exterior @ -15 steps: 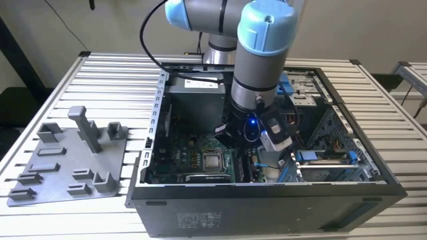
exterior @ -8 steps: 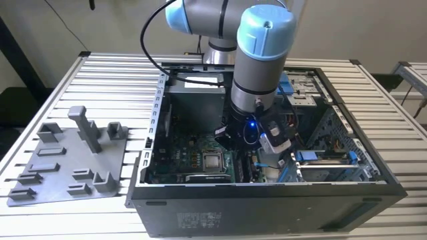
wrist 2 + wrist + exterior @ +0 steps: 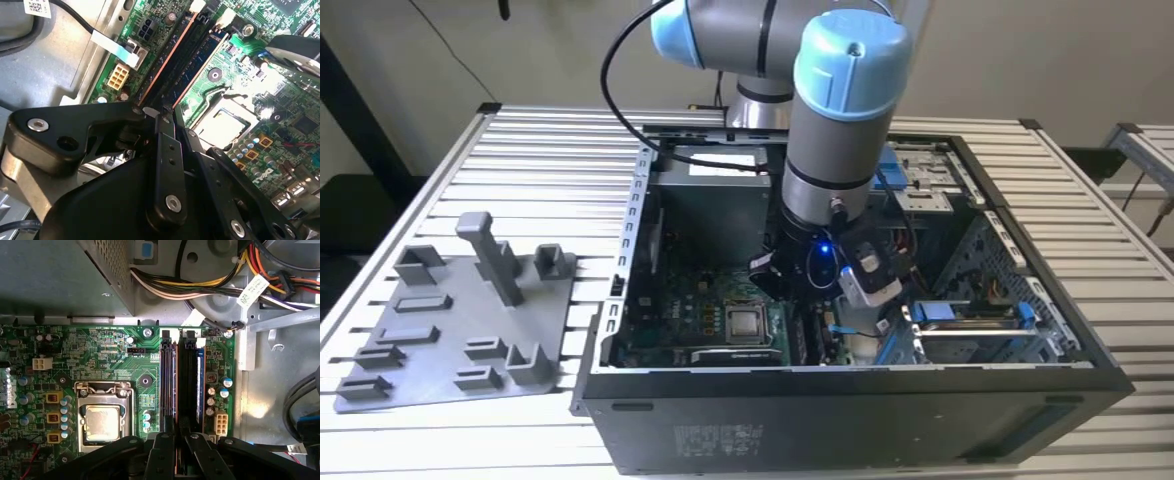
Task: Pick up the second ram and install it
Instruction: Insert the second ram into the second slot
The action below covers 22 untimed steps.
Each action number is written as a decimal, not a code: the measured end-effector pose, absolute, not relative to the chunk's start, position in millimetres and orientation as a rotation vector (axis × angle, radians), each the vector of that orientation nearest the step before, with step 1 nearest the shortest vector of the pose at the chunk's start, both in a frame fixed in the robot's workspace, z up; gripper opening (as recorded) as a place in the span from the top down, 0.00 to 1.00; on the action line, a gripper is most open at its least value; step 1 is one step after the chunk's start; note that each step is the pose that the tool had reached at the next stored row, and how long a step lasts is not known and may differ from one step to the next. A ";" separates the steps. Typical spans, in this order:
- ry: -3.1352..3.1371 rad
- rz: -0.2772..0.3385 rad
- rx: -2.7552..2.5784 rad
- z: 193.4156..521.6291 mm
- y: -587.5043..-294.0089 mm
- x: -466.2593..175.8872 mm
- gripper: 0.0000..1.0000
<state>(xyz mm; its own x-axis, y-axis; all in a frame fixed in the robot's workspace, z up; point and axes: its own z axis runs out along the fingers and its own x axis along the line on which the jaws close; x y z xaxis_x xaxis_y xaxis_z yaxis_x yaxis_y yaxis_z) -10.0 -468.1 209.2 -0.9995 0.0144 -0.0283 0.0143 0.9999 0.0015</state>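
The gripper (image 3: 176, 440) sits over the motherboard slots; its fingers appear nearly closed on the second ram (image 3: 176, 390), seating apparently under way.

Some print on the motherboard (image 3: 115, 355) is readable, but none on the cable tags (image 3: 253, 290).
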 end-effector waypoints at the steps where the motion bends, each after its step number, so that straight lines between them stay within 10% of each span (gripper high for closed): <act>1: 3.113 0.002 0.022 209.1 -468.1 -10.0 0.86; 22: 3.113 0.007 0.023 258.8 -468.0 -10.0 0.78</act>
